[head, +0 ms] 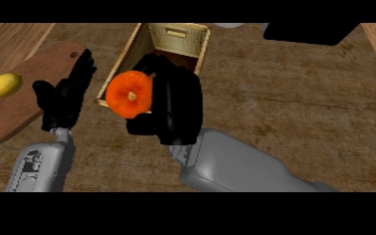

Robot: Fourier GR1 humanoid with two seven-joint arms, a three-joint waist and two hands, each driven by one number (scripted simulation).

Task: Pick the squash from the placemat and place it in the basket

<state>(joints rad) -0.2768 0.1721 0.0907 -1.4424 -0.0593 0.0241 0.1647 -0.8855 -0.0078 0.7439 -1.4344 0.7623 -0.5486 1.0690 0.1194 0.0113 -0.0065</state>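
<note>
In the head view, the black right hand (176, 104) curls its fingers round the round orange squash (130, 93), holding it over the near left rim of the tan rectangular basket (180, 36). The black left hand (66, 97) rests open, fingers up, at the edge of a brown rounded placemat (40, 69) bearing a yellow lemon (9, 83).

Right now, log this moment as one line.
right hand: holding squash | squash: over basket left edge, not released | left hand: open, resting
</note>
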